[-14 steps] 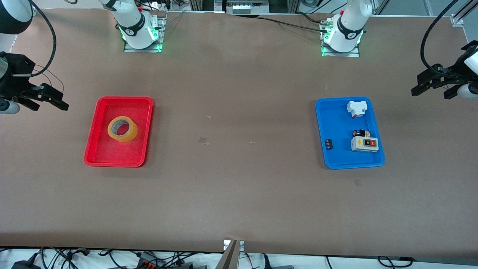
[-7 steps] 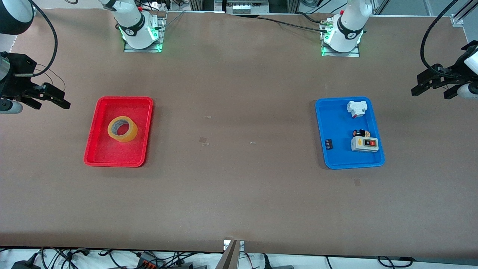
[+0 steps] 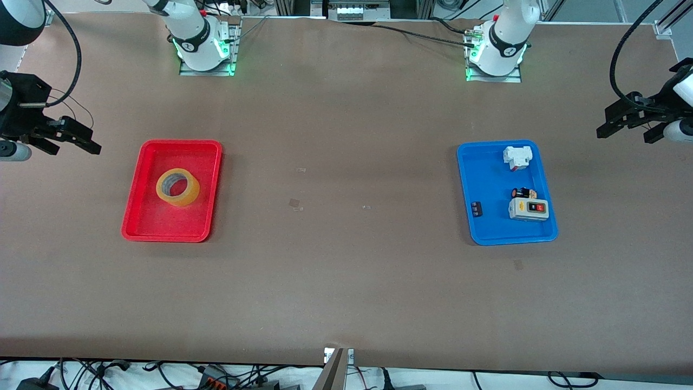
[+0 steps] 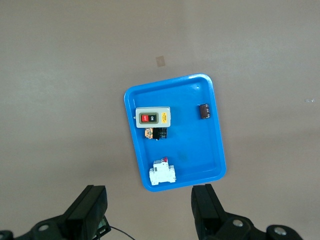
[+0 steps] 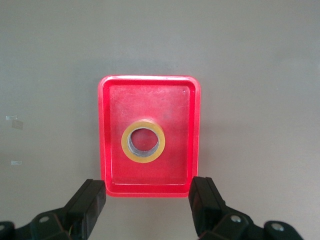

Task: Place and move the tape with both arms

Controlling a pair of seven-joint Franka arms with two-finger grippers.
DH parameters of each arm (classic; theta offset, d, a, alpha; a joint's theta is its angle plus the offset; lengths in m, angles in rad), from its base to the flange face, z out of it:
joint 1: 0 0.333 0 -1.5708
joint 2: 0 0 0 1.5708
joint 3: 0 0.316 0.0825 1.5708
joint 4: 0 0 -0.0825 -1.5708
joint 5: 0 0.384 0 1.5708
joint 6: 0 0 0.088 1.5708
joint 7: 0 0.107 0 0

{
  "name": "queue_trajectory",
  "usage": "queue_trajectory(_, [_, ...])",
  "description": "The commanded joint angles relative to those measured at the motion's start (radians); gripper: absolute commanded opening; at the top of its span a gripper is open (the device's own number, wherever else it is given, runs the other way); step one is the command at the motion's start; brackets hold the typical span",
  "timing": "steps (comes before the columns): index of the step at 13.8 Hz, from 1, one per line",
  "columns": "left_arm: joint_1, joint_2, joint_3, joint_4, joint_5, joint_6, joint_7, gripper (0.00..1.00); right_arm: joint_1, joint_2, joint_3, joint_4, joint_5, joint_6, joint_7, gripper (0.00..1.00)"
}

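Change since the earlier frames: the right end effector (image 3: pixel 69 138) has drawn a little toward the worktop's edge at the right arm's end; it hangs above bare worktop (image 3: pixel 346 281) beside the red tray (image 3: pixel 135 206). The left end effector (image 3: pixel 622 122) is unchanged in position, waiting above the worktop at the left arm's end, beside the blue tray (image 3: pixel 487 233). Nothing in either tray has shifted.

Both end effectors stand wide and empty; the wrist views show the fingers (image 5: pixel 90 202) of the right and the fingers (image 4: pixel 205 210) of the left spread well apart.

The tape (image 3: pixel 177 187) lies flat in the red tray, roughly central, hollow centre facing up, clear of the tray walls.

The blue tray holds a grey switch box (image 3: pixel 528 208), a white box (image 3: pixel 517 157), a small black and orange part (image 3: pixel 523 193) and a small dark part (image 3: pixel 476 208).

Limits of view: both arms are cut off by the front view's edges, only the bases (image 3: pixel 203 46) and wrist ends showing. The two small parts are too small to identify.
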Motion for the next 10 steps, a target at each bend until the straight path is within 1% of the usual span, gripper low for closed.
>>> queue_trajectory(1, [-0.004,-0.019,-0.002,-0.008,0.005,-0.006,0.016,1.0,-0.024,-0.034,0.021,-0.015,0.012,-0.015,-0.02,1.0])
queue_trajectory(10, [-0.004,-0.019,-0.002,-0.008,0.005,-0.013,0.014,1.0,-0.02,-0.034,0.021,-0.018,0.011,-0.024,-0.003,1.0])
